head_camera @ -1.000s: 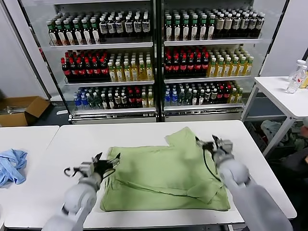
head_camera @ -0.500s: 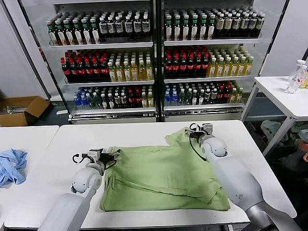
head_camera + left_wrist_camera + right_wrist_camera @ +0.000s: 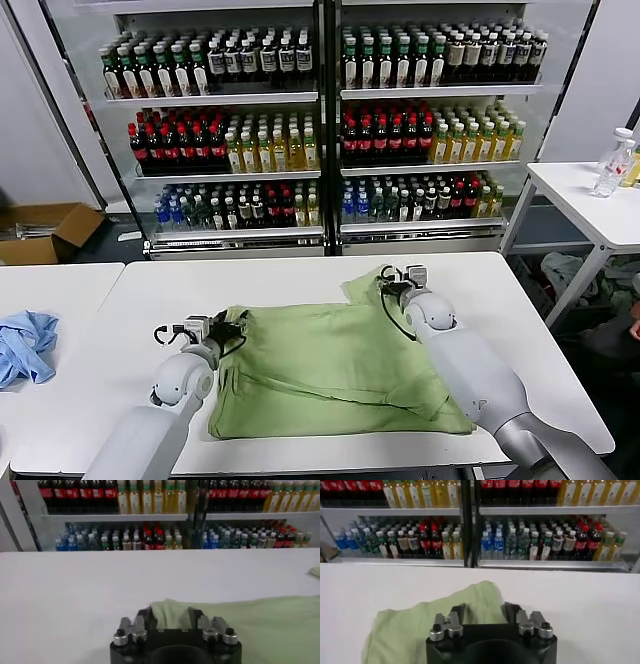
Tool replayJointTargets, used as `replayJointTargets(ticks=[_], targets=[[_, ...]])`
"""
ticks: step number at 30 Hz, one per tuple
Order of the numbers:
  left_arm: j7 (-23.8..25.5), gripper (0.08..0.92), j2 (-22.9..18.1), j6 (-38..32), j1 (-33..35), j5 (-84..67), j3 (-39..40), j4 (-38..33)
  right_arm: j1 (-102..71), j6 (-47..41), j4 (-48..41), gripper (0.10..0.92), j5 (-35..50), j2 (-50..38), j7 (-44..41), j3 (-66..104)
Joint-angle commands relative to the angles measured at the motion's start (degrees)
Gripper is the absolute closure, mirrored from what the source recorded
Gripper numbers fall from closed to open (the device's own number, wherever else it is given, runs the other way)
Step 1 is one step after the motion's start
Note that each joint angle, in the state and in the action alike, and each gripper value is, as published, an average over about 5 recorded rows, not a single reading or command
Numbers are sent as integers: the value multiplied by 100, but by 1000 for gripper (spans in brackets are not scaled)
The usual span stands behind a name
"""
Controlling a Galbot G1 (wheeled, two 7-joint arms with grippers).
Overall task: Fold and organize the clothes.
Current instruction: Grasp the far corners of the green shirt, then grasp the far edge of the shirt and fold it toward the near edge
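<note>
Spreading across the white worktop (image 3: 300, 275), the sage-green shirt (image 3: 340, 370) lies partly folded, and both arms have reached forward to its far edge within the last second, so a lift-and-fold looks imminent. The left gripper (image 3: 228, 322) and right gripper (image 3: 392, 281) each have jaws apart around cloth; the blue garment (image 3: 24, 342) lies well clear.

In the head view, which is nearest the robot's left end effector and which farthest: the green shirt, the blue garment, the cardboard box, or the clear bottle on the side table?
1. Green shirt: its left edge sits at the left end effector.
2. Blue garment: on the table farther left.
3. Cardboard box: on the floor, back left.
4. Clear bottle: far right, on the side table.
</note>
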Motion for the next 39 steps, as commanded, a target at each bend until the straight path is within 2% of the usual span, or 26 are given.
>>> replayJointTargets(ticks=[1, 6, 9, 24, 34, 39], targets=[[257, 718, 17, -173, 103, -457, -73, -13, -30, 230, -58, 699, 21, -11, -56, -92], [382, 862, 68, -393, 124, -756, -214, -142, -120, 622, 349, 847, -25, -142, 24, -2], [421, 907, 121, -456, 167, -994, -347, -310, -228, 775, 870, 906, 8, -277, 96, 140], [422, 911, 494, -440, 1044, -1610, -868, -1734, -1785, 664, 3676, 918, 388, -1184, 398, 1196], [340, 911, 563, -199, 2102, -1540, -1198, -2720, -3944, 491, 5536, 918, 457, -1673, 580, 2413], [349, 911, 587, -98, 2658, -1116, -1244, -2976, -4986, 387, 6139, 918, 391, -1643, 602, 3039]])
